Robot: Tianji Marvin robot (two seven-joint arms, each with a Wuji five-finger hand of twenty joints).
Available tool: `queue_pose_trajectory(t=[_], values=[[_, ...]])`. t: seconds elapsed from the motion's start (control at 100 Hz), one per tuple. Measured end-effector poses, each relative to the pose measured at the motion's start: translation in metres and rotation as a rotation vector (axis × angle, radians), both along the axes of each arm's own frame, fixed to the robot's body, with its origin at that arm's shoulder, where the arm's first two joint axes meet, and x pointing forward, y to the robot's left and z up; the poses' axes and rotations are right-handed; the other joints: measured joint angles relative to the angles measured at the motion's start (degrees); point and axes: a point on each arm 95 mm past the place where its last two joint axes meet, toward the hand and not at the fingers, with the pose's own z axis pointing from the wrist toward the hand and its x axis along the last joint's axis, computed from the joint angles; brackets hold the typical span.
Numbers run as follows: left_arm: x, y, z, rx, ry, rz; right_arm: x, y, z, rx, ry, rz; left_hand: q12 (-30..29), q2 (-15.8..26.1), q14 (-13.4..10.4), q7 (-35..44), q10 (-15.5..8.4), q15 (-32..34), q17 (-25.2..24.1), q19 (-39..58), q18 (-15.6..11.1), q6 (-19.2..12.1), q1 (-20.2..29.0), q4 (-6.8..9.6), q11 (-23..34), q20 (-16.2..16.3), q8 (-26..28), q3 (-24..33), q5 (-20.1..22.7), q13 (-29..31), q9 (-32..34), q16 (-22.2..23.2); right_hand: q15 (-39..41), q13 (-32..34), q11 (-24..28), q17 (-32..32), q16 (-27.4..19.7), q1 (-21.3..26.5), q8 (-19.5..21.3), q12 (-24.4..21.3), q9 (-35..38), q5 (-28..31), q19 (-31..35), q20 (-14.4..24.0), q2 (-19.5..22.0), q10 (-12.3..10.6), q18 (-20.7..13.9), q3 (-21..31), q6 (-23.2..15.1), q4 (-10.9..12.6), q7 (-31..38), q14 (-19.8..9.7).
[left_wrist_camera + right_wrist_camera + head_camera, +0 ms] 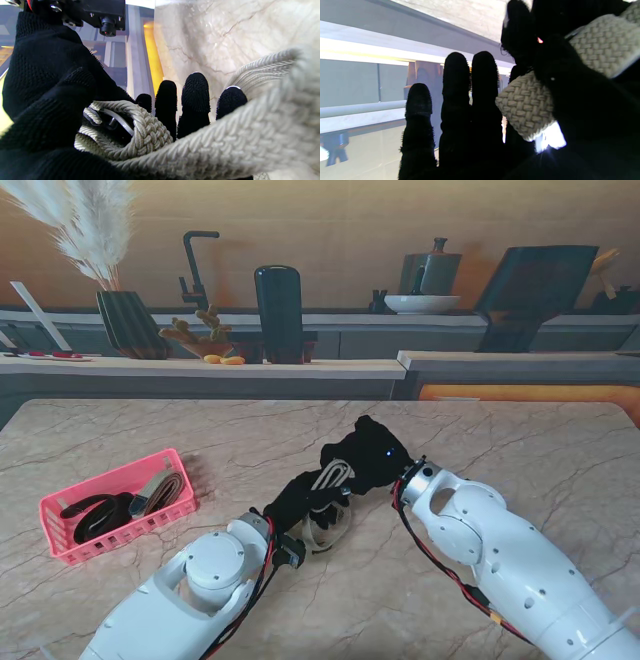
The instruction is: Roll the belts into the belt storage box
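My two black-gloved hands meet over the middle of the marble desk (520,440), both on the same cream woven belt (330,478). My left hand (300,502) reaches in from seven o'clock and grips the belt: my wrist view shows its braid looped over my palm, with the fingertips (196,87) straight beyond it. My right hand (372,452) comes in from four o'clock and is closed on the belt too; a folded stretch of weave (527,110) is pinched under my thumb, while my other fingers (456,82) stand straight. Part of the belt hangs in a loop above the desk, just below my left fingers. The pink box (120,505) sits well apart at nine o'clock, near the desk's left edge, with dark belts (98,515) coiled inside.
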Motion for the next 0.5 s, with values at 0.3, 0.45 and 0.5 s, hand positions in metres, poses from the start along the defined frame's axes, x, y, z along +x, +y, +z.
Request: queue_pose_trajectory(t=[0.3, 0.45, 0.5], values=[[0.001, 0.005, 0.005, -0.017, -0.057, 0.093, -0.004, -0.009, 0.008, 0.057, -0.112, -0.102, -12.52, 2.24, 0.91, -6.43, 0.05, -25.94, -16.23, -19.85, -1.1, -3.67, 0.7, 0.15, -13.89, -0.66, -2.18, -4.53, -5.76, -18.08, -10.63, -12.16, 0.63, 0.0, 0.05, 0.0, 0.0, 0.0, -0.01, -0.01, 1.07, 2.01, 1.0, -0.55, -0.09, 0.16, 0.65, 0.0, 0.11, 0.0, 4.19, 0.46], [0.0, 0.004, 0.007, -0.074, -0.076, 0.15, -0.003, -0.014, 0.016, 0.102, -0.184, -0.185, -14.31, 3.75, 0.49, -7.77, 0.05, -28.21, -17.07, -21.7, -1.9, -4.35, 0.74, 0.15, -15.33, -1.44, -2.97, -5.2, -7.44, -19.02, -11.08, -13.27, 0.68, 0.0, 0.23, 0.0, 0.0, 0.0, -0.01, -0.01, 1.09, 2.22, 1.39, -0.57, -0.09, 0.33, 0.69, 0.0, 0.13, 0.0, 4.22, 0.58], [-0.001, 0.003, 0.008, -0.096, -0.079, 0.167, -0.003, -0.016, 0.017, 0.113, -0.198, -0.206, -14.36, 4.95, 0.34, -7.78, 0.05, -28.22, -16.66, -21.67, -1.9, -4.38, 1.41, 0.15, -15.33, -1.44, -3.53, -5.32, -8.18, -19.03, -11.08, -13.29, 0.87, 0.0, 0.27, 0.0, 0.0, 0.0, -0.01, -0.01, 1.09, 2.22, 1.66, -0.57, -0.09, 0.37, 0.69, 0.0, 0.13, 0.0, 4.68, 0.64]])
